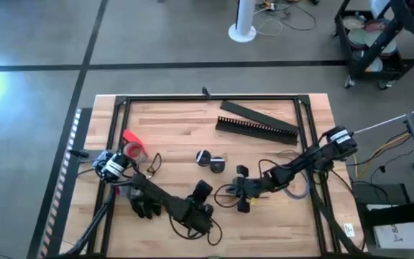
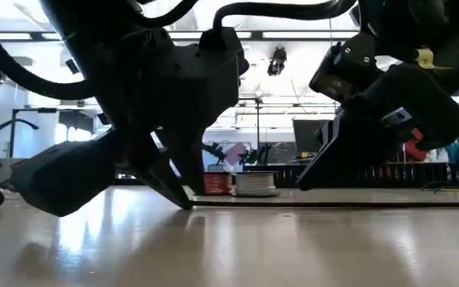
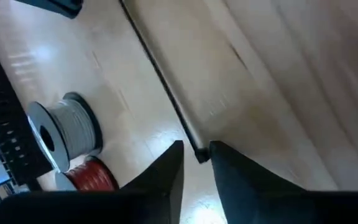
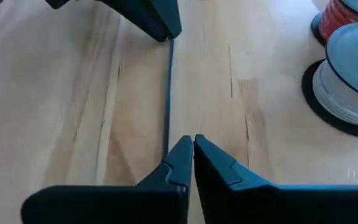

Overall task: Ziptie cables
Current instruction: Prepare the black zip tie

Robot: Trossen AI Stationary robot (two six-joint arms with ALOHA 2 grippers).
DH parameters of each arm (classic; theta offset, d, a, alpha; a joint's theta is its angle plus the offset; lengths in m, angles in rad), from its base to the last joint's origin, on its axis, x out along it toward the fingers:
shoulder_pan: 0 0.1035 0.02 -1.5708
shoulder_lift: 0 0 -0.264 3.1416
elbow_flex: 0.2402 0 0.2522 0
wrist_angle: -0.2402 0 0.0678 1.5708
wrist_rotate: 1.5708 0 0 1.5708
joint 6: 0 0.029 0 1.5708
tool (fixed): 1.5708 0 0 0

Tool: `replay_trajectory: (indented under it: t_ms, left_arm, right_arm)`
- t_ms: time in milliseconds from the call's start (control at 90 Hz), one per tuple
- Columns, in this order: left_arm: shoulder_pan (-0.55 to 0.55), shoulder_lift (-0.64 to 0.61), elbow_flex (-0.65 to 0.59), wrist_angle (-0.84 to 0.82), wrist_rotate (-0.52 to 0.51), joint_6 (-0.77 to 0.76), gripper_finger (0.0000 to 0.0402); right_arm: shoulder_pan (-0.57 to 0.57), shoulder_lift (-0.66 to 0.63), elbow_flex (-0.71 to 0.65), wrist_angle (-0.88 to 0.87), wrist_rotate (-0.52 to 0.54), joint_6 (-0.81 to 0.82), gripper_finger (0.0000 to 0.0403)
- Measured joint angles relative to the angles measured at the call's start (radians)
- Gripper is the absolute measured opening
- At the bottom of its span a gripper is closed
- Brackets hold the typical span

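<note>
Right wrist view shows you the ziptie (image 4: 168, 93) running past the right gripper, right gripper (image 4: 192, 144) closed on nothing beside it, left gripper (image 3: 196, 152) pinching one end; uneven pulling could slip it free.

The centre of the wooden table (image 1: 185, 129) is left open for passage, while the far side is blocked by the comb-toothed duct (image 1: 257, 129) and flat bar (image 1: 249, 111); two wire spools (image 1: 209, 160) are stood just beside the lane where both arms meet
</note>
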Motion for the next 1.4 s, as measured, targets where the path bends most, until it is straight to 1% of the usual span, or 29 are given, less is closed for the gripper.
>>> replay_trajectory:
  t_ms: [200, 300, 389, 467, 556, 622, 733, 833, 944, 1033, 1100, 1167, 1256, 1400]
  left_arm:
    - [-0.001, -0.002, 0.001, -0.001, -0.003, -0.011, 0.0129]
    - [-0.001, -0.001, 0.02, -0.032, 0.003, -0.076, 0.0144]
    - [-0.002, -0.001, 0.06, -0.094, 0.039, -0.177, 0.0154]
    - [-0.004, -0.011, 0.086, -0.132, 0.092, -0.272, 0.0159]
    - [-0.003, -0.041, 0.088, -0.135, 0.139, -0.405, 0.0162]
    - [-0.004, -0.067, 0.084, -0.133, 0.141, -0.514, 0.0161]
    - [-0.014, -0.114, 0.061, -0.122, 0.135, -0.669, 0.015]
    - [-0.034, -0.171, 0.022, -0.049, 0.117, -0.755, 0.0135]
    - [-0.054, -0.242, -0.063, 0.119, 0.077, -0.812, 0.0116]
    - [-0.059, -0.301, -0.166, 0.316, 0.043, -0.828, 0.0101]
    - [-0.059, -0.338, -0.251, 0.495, -0.024, -0.839, 0.0091]
    - [-0.058, -0.367, -0.337, 0.698, -0.115, -0.828, 0.0082]
    - [-0.058, -0.382, -0.438, 0.973, -0.232, -0.767, 0.0071]
    - [-0.057, -0.385, -0.553, 1.381, -0.353, -0.65, 0.0057]
  right_arm:
    - [0.0, -0.042, 0.0, -0.068, -0.001, -0.003, 0.0003]
    - [0.0, -0.066, 0.0, -0.107, -0.005, -0.005, 0.0003]
    - [0.002, -0.087, 0.0, -0.149, -0.016, -0.021, 0.0003]
    - [0.002, -0.093, 0.0, -0.169, -0.067, -0.04, 0.0003]
    - [0.002, -0.093, 0.0, -0.169, -0.13, -0.067, 0.0003]
    - [0.003, -0.088, 0.0, -0.159, -0.15, -0.085, 0.0003]
    - [0.002, -0.077, -0.001, -0.151, -0.147, -0.119, 0.0006]
    - [0.002, -0.068, 0.0, -0.143, -0.136, -0.138, 0.002]
    - [0.002, -0.042, -0.001, -0.141, -0.131, -0.127, 0.0044]
    - [0.002, -0.022, 0.0, -0.13, -0.126, -0.113, 0.0062]
    - [0.002, -0.006, 0.001, -0.116, -0.119, -0.111, 0.0071]
    - [0.003, 0.01, 0.002, -0.104, -0.112, -0.111, 0.0074]
    - [0.003, 0.023, 0.003, -0.104, -0.102, -0.122, 0.0061]
    - [0.002, 0.032, 0.005, -0.118, -0.097, -0.162, 0.0011]
